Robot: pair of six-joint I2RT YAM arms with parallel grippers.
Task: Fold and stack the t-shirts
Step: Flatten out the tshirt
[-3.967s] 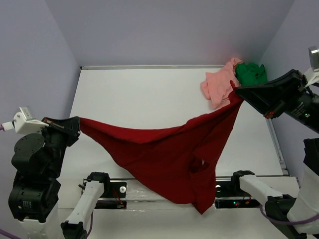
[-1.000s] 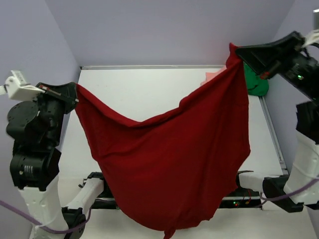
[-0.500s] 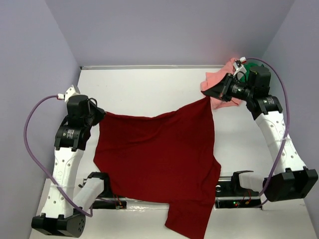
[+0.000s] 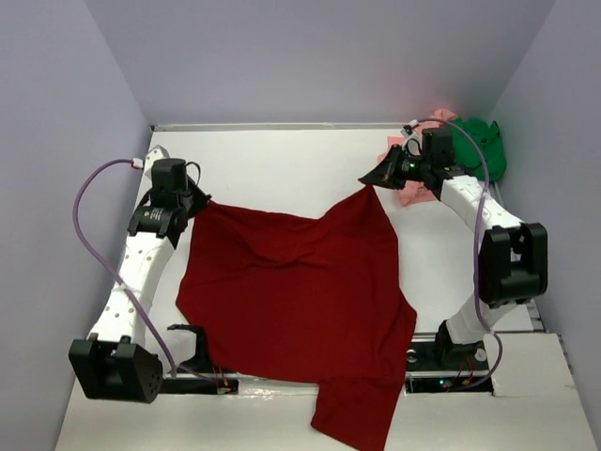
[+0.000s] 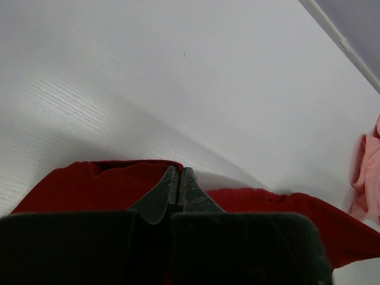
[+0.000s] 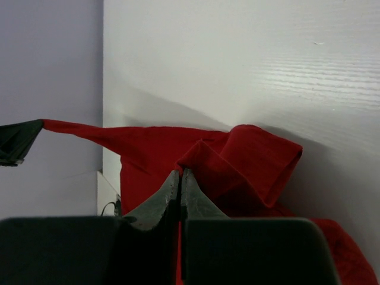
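The dark red t-shirt point(image 4: 300, 291) lies spread on the white table, its near part hanging over the front edge. My left gripper point(image 4: 199, 201) is shut on its far left corner point(image 5: 107, 181). My right gripper point(image 4: 369, 184) is shut on its far right corner point(image 6: 237, 160). The cloth sags between them. The salmon pink t-shirt point(image 4: 413, 183) and the bright green t-shirt point(image 4: 477, 150) lie crumpled at the far right corner, just behind my right gripper. The pink one shows at the right edge of the left wrist view point(image 5: 367, 178).
The table's back rim point(image 4: 282, 126) meets the lilac walls behind and at both sides. The arm bases and a black rail point(image 4: 432, 362) sit at the near edge, partly under the red cloth. Bare white table surface point(image 4: 282, 169) lies behind the shirt.
Both arms have come down from holding the red shirt high in the air. In the last half second both grippers moved closer together, drawing the shirt's far corners with them.
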